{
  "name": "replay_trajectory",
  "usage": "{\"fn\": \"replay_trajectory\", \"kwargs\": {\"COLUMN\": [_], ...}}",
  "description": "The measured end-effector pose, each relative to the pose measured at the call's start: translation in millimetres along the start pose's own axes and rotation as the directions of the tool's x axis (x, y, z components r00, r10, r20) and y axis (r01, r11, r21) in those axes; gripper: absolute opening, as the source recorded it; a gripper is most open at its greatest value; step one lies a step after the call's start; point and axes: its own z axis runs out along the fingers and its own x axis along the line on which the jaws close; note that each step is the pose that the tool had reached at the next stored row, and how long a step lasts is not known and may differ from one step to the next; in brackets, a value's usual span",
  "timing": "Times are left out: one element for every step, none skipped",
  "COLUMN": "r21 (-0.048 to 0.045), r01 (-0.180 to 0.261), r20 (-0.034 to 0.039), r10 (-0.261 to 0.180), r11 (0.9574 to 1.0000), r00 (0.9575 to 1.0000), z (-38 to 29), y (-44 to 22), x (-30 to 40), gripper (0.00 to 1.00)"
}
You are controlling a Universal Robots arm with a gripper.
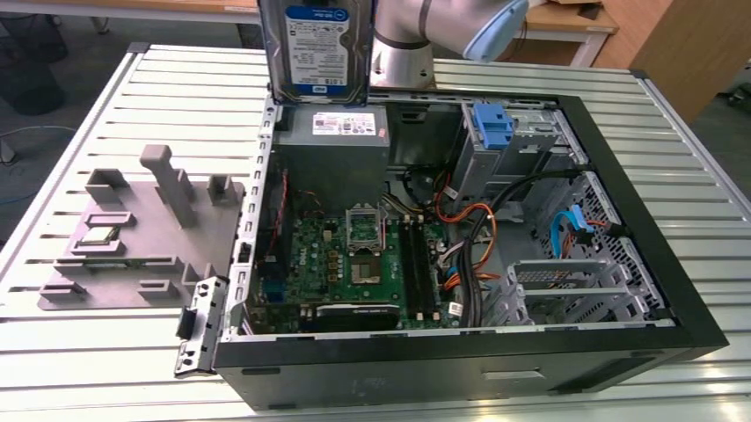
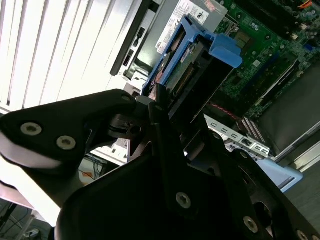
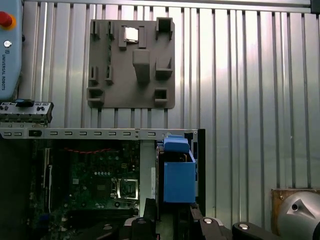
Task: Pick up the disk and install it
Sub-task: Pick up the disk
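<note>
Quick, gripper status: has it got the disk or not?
Gripper: closed on the disk, holding it on edge above the open computer case.

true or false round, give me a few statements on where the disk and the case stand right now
1. The disk lies flat on the grey tray. False: the gripper holds it upright in the air, up by the power supply end of the case.
2. The case is open, with the motherboard showing. True.
3. The grey tray sits on the slatted table, on the exterior view's left of the case. True.
4. The disk carries red plastic rails. False: its plastic rails are blue.
</note>
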Motion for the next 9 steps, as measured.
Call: {"fn": "replay_trajectory", "kwargs": {"r21": [0.0,0.0,0.0,0.0,0.0001,0.0,0.0,0.0,0.0], "r01": [0.0,0.0,0.0,0.0,0.0,0.0,0.0,0.0,0.0], "r20": [0.0,0.0,0.0,-0.0001,-0.0001,-0.0001,-0.0001,0.0,0.0], "r10": [0.0,0.0,0.0,0.0,0.0,0.0,0.0,0.0,0.0], "r11": [1.0,1.0,1.0,1.0,1.0,1.0,1.0,1.0,1.0], "r00": [1.0,1.0,1.0,1.0,1.0,1.0,1.0,1.0,1.0], "z": [0.0,0.0,0.0,0.0,0.0,-0.1,0.0,0.0,0.0], "y": [-2.1,-4.3,-6.2,-8.1,-10.1,-12.0,-13.8,-15.6,-17.4], "x": [0.0,0.0,0.0,0.0,0.0,0.0,0.0,0.0,0.0], "gripper": [0.35,0.35,0.35,0.35,0.35,0.35,0.35,0.35,0.35]}}
